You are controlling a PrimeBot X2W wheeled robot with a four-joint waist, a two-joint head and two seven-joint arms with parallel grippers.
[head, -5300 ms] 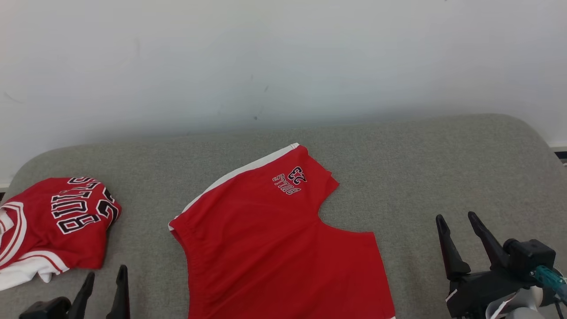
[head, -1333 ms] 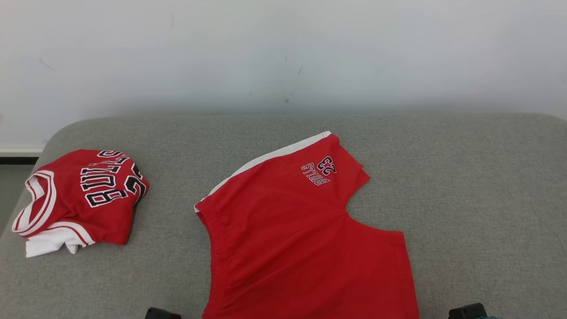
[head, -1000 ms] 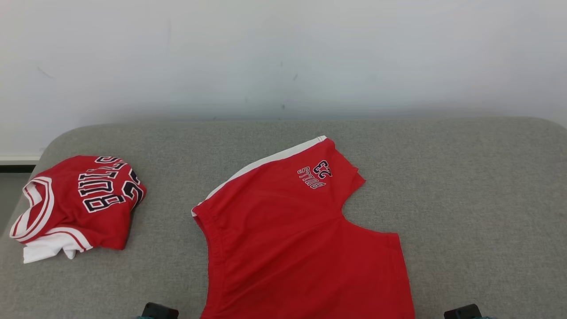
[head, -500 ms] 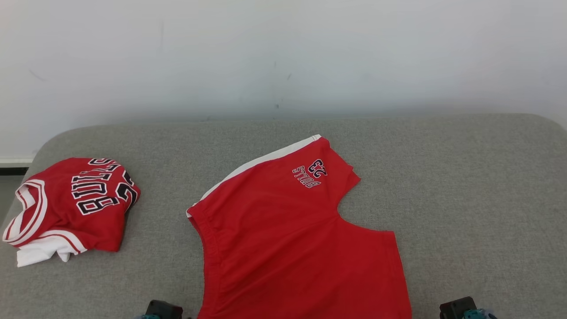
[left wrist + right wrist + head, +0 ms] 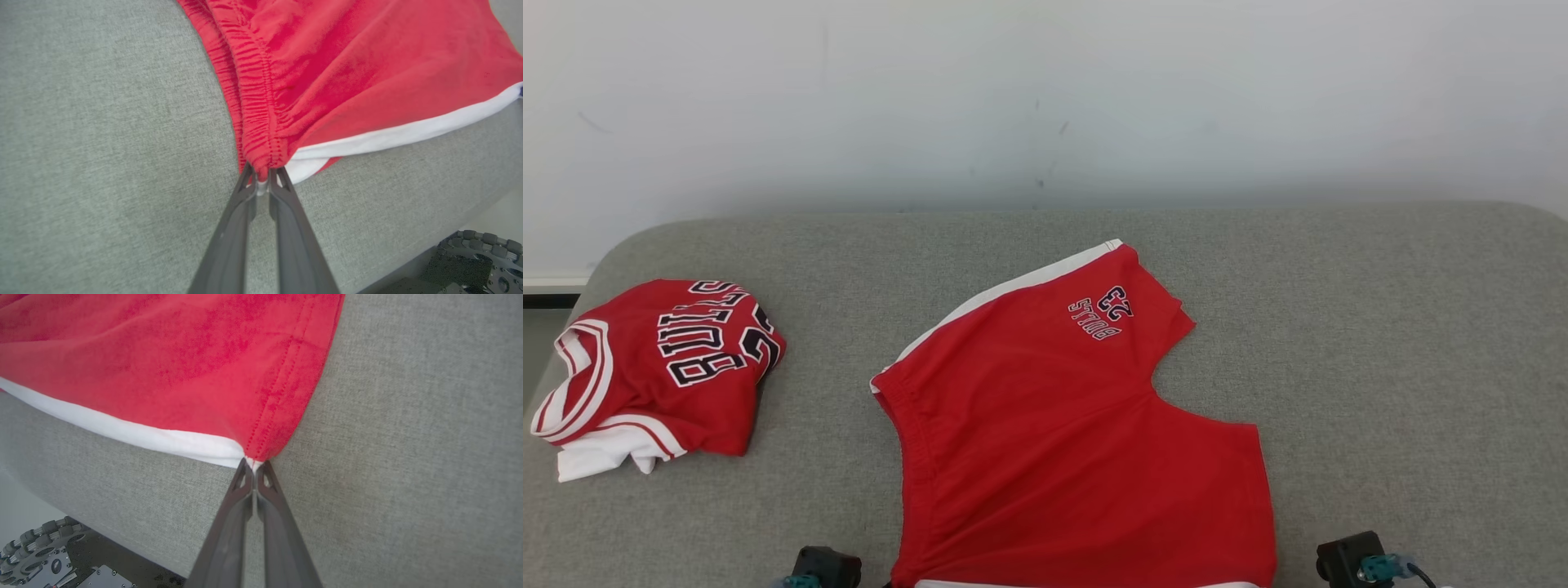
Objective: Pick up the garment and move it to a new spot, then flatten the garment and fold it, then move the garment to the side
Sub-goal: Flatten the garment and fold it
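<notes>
Pinches the near waistband corner of the red Bulls shorts [image 5: 1062,425] with the left gripper [image 5: 262,181], fingers closed tight on the gathered elastic just where the white side stripe tucks under. Pinches the near hem corner with the right gripper [image 5: 254,467] likewise, tips clenched on the stitched edge where red meets white. Has both grips right at the front edge of the grey upholstered bench [image 5: 1380,327] (wheeled base [image 5: 478,253] visible below it in the wrist views). Leaves the rest of the shorts lying flat on the bench, spread toward the middle, far leg with its "BULLS 23" print pointing to the back. Looks to be starting the fold, or giving a last flattening tug; hard to say which. Calls next for lifting both corners together, level, and carrying them over to the far white-striped side without letting either slip or dragging the lower layer. Leaves a crumpled red Bulls jersey [image 5: 662,367] well apart at the left, white wall [image 5: 1045,98] behind.
</notes>
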